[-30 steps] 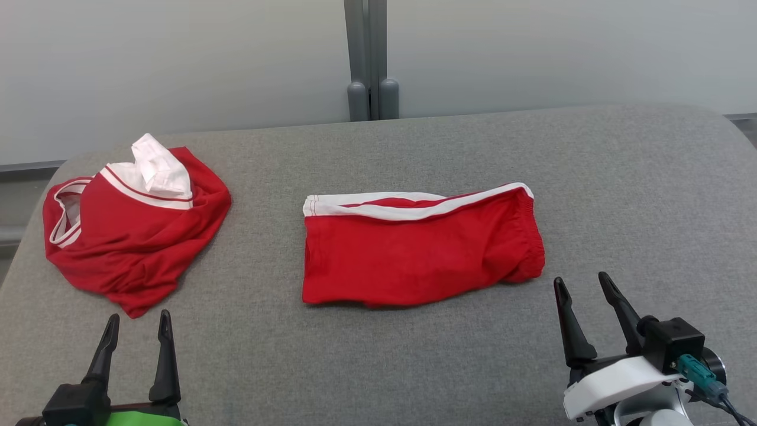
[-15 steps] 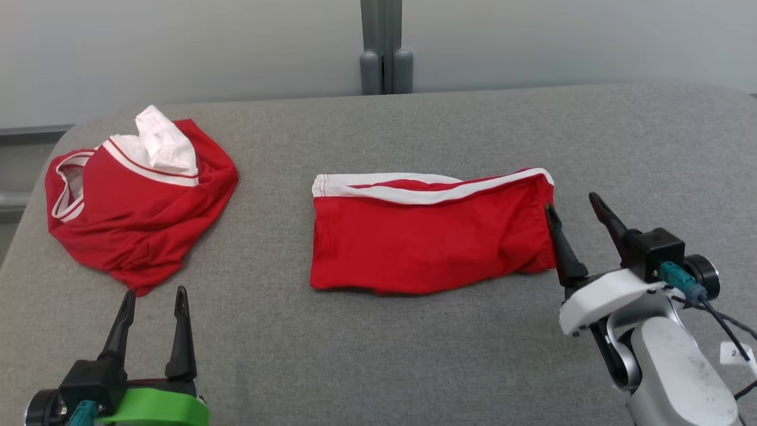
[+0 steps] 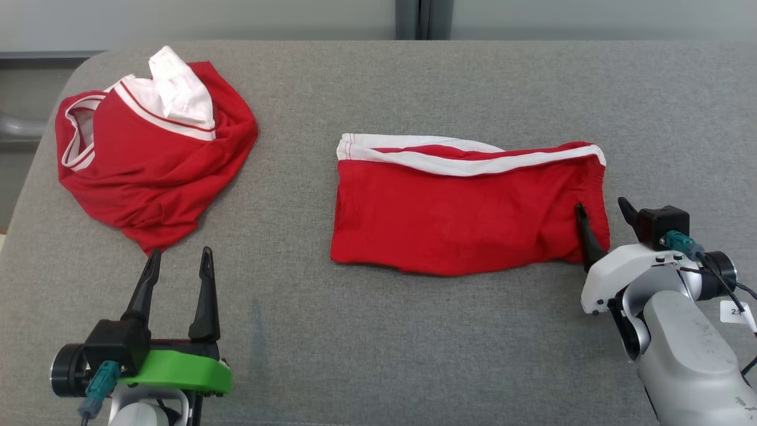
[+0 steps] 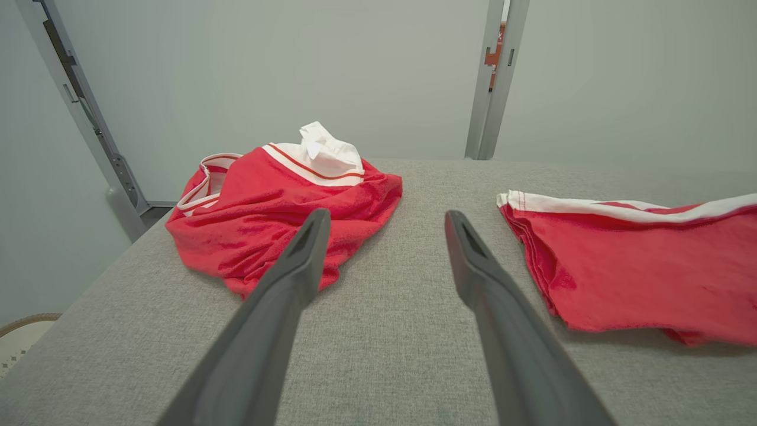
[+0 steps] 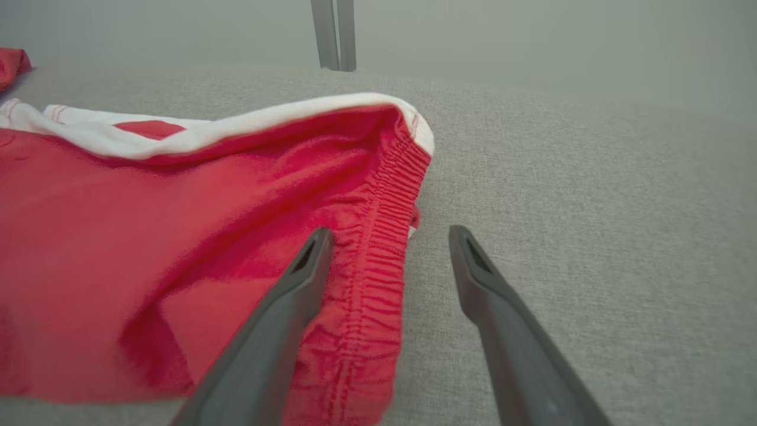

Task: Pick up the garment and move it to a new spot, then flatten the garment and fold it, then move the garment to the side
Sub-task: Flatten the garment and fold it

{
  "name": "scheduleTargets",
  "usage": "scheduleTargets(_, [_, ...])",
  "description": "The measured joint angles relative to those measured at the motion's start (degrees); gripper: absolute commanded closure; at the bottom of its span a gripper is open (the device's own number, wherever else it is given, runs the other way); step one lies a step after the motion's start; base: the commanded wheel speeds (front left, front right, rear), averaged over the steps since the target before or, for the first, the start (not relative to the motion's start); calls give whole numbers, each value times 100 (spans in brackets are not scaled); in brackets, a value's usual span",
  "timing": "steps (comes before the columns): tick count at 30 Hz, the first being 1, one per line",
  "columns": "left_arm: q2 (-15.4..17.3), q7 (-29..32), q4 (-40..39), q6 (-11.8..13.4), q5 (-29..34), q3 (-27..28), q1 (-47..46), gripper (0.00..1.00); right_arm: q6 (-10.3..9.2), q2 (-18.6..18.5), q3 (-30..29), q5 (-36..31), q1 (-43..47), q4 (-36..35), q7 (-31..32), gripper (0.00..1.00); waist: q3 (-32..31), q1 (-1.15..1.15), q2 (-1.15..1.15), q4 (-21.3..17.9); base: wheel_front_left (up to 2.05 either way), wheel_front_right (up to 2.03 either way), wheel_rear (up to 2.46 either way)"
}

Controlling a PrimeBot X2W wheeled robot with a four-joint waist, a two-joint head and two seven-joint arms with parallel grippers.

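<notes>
Red shorts with white trim [image 3: 467,207] lie folded flat at the middle of the grey table. My right gripper [image 3: 601,205] stands open at their right end. Its left finger rests over the gathered elastic waistband [image 5: 378,236] and its right finger is over bare table, as the right wrist view [image 5: 390,232] shows. A second red and white garment [image 3: 148,154] lies crumpled at the far left. My left gripper [image 3: 180,252] is open just in front of its near tip, holding nothing. In the left wrist view [image 4: 385,216] the crumpled garment [image 4: 278,219] lies ahead left and the shorts [image 4: 639,266] to the right.
The grey padded table [image 3: 414,343] has a rounded left edge near the crumpled garment. A grey post [image 3: 423,18] rises behind the table against a pale wall. A woven basket rim [image 4: 18,337] sits low beside the table's left side.
The head camera has tilted down and closer. My right gripper has advanced from the near right table onto the shorts' waistband end. My left gripper has come closer to the crumpled garment.
</notes>
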Motion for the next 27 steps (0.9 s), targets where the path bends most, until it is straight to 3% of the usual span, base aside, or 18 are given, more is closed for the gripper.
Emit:
scheduleTargets(10, [-46, 0, 109, 0, -1, -66, -174, 0, 0, 249, -148, 439, -534, 1324, -143, 0, 258, 0, 0, 195, 0, 0, 0])
scheduleTargets(11, [-51, 0, 120, 0, -1, -73, -184, 0, -1, 283, -129, 557, -573, 1396, -143, 62, 259, 0, 0, 202, 0, 0, 0])
scheduleTargets(12, [-54, 0, 129, 0, -1, -80, -190, 0, -1, 301, -110, 656, -611, 1462, -144, 100, 259, 0, 0, 208, 0, 0, 0])
scheduleTargets(20, [-73, 0, 171, -1, -1, -14, -197, 0, 10, 218, 188, 1007, -773, 1708, -176, 100, 184, 0, 0, 140, 0, 0, 0])
scheduleTargets(27, [-77, 0, 98, -1, 34, 87, -85, 0, 7, -644, 245, 1327, -614, 1678, -192, 100, 23, 0, 0, -63, 0, 0, 0])
